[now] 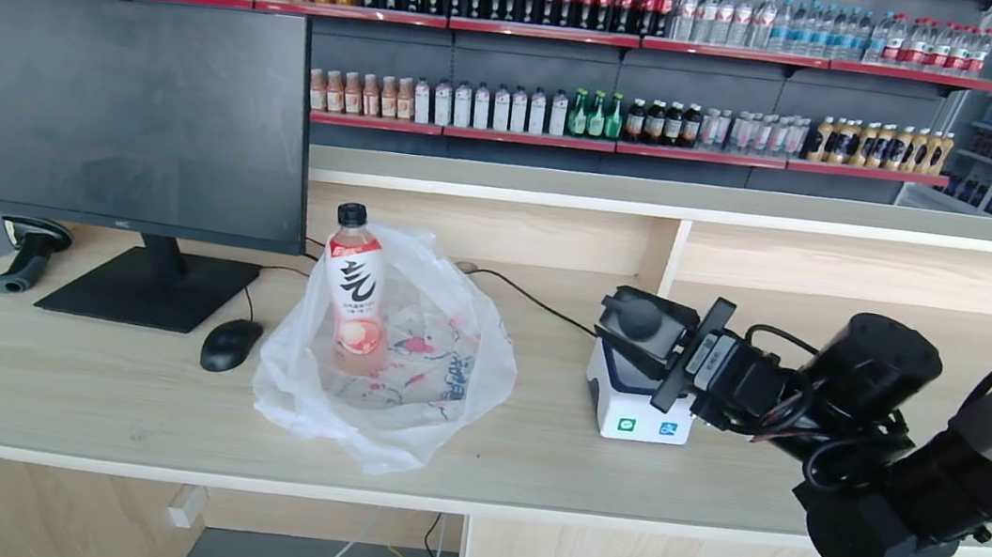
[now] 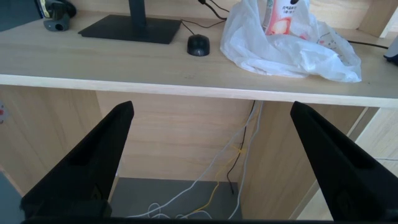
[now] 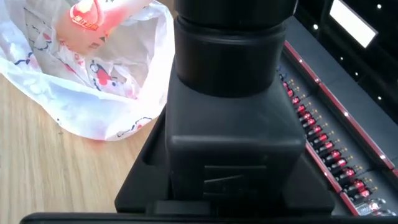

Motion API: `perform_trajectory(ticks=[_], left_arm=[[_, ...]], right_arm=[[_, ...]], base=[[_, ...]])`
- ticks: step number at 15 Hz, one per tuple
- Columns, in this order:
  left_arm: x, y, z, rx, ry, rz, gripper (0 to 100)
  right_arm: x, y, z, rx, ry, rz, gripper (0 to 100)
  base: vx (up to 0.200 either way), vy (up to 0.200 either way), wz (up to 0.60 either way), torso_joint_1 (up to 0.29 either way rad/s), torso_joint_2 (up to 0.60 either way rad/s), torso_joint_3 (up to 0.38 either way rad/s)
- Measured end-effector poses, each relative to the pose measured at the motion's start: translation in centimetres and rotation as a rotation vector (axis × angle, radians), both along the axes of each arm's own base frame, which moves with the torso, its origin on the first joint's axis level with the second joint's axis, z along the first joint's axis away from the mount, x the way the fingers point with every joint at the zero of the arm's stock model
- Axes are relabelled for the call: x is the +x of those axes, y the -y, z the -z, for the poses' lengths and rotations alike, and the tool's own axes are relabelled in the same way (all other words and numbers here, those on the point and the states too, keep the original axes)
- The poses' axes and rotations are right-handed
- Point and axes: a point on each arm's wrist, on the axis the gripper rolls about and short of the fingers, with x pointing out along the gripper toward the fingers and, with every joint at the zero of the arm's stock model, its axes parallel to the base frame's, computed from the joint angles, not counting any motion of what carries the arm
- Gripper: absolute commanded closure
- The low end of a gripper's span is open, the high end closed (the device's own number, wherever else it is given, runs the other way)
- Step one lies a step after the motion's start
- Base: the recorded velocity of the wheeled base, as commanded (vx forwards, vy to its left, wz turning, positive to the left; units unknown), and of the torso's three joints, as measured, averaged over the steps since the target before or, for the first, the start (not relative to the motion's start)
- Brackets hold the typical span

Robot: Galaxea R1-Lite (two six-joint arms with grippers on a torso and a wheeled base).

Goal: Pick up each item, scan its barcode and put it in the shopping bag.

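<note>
Bottle (image 1: 353,299) stood upright inside shopping bag (image 1: 408,381), toward the bag's ten o'clock. Bag sat at nine o'clock of scanner (image 1: 635,414) on counter (image 1: 67,377).

Bottle looked full: probably fairly heavy, rigid, with a slick label. Best taken round mid-body, below the shoulder. Bag thin and limp, liable to drag along.

Bottle: pink drink, black cap, white-and-red label.

Left gripper (image 2: 211,112) gaped wide in front of counter edge, holding nothing. Right gripper (image 1: 685,354) at scanner's one o'clock; closed partway.

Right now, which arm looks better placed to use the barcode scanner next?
Right, probably. The right gripper is up at counter height, close against the scanner. The left gripper is open in front of the counter edge, nearer the mouse and bag, so it would have to cross over.
</note>
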Motion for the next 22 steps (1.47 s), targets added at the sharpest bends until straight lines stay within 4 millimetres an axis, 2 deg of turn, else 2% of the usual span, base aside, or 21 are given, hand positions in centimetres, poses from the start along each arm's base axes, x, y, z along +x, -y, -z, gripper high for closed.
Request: perform_trajectory(ticks=[3, 5, 13, 22], left_arm=[[0.0, 0.0, 0.0, 0.0, -0.001, 0.0, 0], [0.0, 0.0, 0.0, 0.0, -0.001, 0.0, 0], [0.0, 0.0, 0.0, 0.0, -0.001, 0.0, 0], [0.0, 0.0, 0.0, 0.0, -0.001, 0.0, 0]], right_arm=[[1.6, 0.2, 0.6, -0.004, 0.013, -0.013, 100], [2.0, 0.6, 1.2, -0.009, -0.002, 0.002, 100], [2.2, 1.9, 2.6, -0.031, -0.042, 0.036, 100], [2.0, 2.4, 3.0, -0.045, -0.049, 0.052, 100]], base=[[0.0, 0.0, 0.0, 0.0, 0.0, 0.0], [0.0, 0.0, 0.0, 0.0, 0.0, 0.0], [0.0, 0.0, 0.0, 0.0, 0.0, 0.0], [0.0, 0.0, 0.0, 0.0, 0.0, 0.0]])
